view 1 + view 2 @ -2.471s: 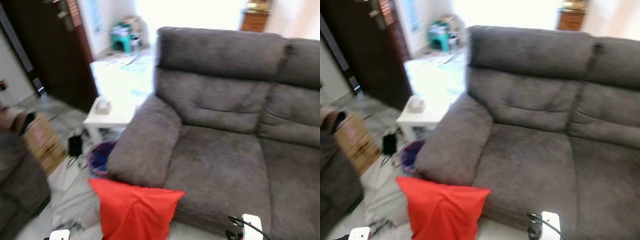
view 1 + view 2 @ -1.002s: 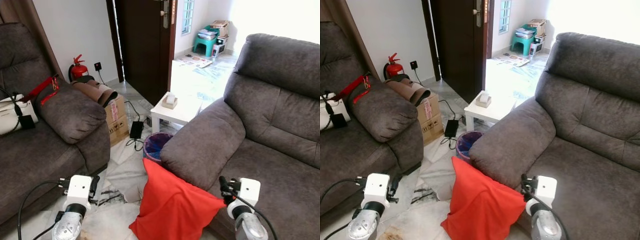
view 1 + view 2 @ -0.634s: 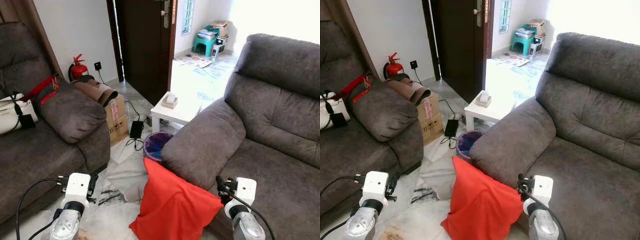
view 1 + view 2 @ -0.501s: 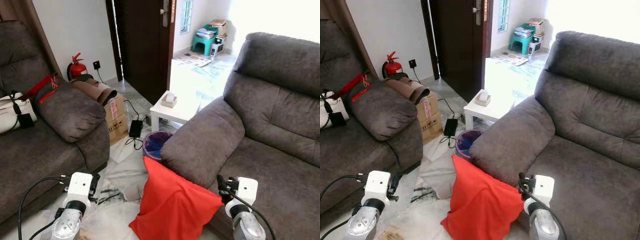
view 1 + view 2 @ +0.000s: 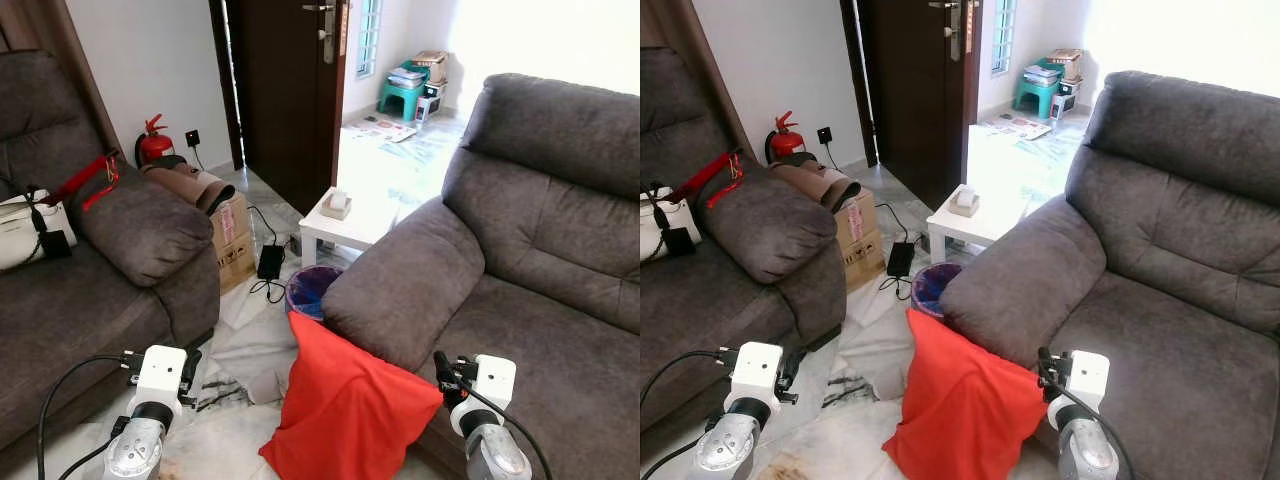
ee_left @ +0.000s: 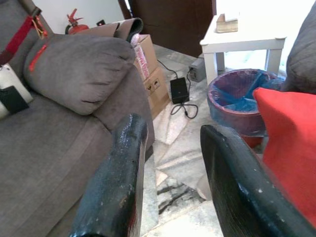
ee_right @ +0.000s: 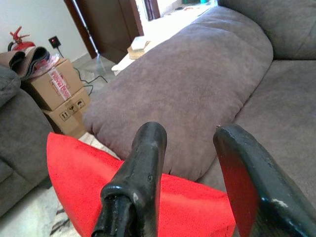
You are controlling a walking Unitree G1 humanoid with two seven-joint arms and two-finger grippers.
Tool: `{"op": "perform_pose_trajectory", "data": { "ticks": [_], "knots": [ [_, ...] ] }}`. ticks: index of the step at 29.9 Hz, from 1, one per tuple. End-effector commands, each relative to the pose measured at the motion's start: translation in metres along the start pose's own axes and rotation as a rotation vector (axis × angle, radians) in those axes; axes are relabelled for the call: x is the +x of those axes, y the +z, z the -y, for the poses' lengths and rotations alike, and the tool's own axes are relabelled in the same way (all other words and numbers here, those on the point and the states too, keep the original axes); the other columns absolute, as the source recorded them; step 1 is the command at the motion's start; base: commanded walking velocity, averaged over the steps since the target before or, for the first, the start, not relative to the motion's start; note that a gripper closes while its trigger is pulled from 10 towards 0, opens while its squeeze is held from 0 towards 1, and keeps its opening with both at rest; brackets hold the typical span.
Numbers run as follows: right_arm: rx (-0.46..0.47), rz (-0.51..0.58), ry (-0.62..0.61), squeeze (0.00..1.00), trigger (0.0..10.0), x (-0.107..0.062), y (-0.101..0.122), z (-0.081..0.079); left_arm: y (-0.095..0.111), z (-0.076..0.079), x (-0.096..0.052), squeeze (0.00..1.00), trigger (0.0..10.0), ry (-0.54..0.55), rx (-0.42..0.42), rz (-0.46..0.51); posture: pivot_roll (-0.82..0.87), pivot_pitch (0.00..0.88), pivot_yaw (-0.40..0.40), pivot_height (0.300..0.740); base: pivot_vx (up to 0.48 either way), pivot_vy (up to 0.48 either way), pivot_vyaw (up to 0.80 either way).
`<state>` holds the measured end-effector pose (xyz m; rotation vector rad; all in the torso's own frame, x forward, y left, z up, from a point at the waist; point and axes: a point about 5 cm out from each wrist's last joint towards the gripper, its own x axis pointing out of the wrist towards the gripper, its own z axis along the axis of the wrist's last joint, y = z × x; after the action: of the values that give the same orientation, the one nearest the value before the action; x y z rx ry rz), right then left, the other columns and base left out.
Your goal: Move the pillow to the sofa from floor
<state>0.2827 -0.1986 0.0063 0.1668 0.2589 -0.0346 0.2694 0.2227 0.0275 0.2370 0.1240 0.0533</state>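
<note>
The red pillow (image 5: 345,415) stands on the floor (image 5: 235,345), leaning against the front of the sofa (image 5: 520,290) just below its left armrest (image 5: 405,285). You see its top corner sticking out to the left past the armrest and its lower edge resting on pale marbled tiles.

Your right gripper (image 7: 190,168) hangs low beside the sofa seat, next to the pillow's right corner but apart from it; its two black fingers (image 7: 143,173) are spread, with nothing between them. Your left gripper (image 6: 168,163) hangs low over the floor, well to the left of the pillow, fingers likewise spread and empty.

Behind the pillow stands a round bin (image 5: 312,290), lined with a blue bag, touching or nearly touching the armrest; what is in it cannot be made out. Beyond it is a small white table (image 5: 350,220) bearing a small box (image 5: 336,203). A black adapter (image 5: 270,262) with its cable lies on the tiles beside the table.

To your left is a second grey sofa (image 5: 90,270), with a white bag (image 5: 30,232) and a red strap (image 5: 85,180) on it. A cardboard box (image 5: 232,240) stands against its far side, a rolled mat (image 5: 190,185) on top. A fire extinguisher (image 5: 152,140) stands by the white wall, next to a dark door (image 5: 285,90). Past the door, a bright room holds a green stool (image 5: 400,90) with things stacked on it.
</note>
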Motion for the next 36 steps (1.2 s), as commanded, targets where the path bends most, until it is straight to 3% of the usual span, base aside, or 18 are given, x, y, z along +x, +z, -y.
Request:
{"op": "perform_pose_trajectory", "data": {
  "ticks": [1, 11, 16, 36],
  "knots": [
    [-0.008, 0.006, -0.012, 0.0, 10.0, 0.0, 0.001, 0.001, 0.003, 0.001, 0.002, 0.0, 10.0, 0.002, -0.006, 0.01, 0.09, 0.0, 0.031, 0.692, 0.0, 0.0, 0.0],
    [-0.002, -0.029, 0.009, 0.0, 10.0, 0.002, -0.001, -0.004, 0.003, 0.001, 0.001, 0.0, 10.0, 0.014, -0.009, 0.006, 0.11, 0.0, 0.025, 0.692, 0.0, 0.0, 0.0],
    [0.005, -0.016, 0.023, 0.0, 10.0, 0.003, 0.0, -0.006, 0.002, 0.0, 0.0, 0.0, 10.0, 0.017, -0.01, 0.005, 0.11, 0.0, 0.025, 0.657, 0.0, 0.0, 0.0],
    [0.024, -0.033, 0.011, 0.0, 10.0, 0.0, -0.007, -0.009, 0.002, -0.004, 0.003, 0.0, 10.0, 0.006, 0.01, -0.02, 0.1, 0.0, 0.056, 0.657, 0.0, 0.0, 0.0]
  ]
}}
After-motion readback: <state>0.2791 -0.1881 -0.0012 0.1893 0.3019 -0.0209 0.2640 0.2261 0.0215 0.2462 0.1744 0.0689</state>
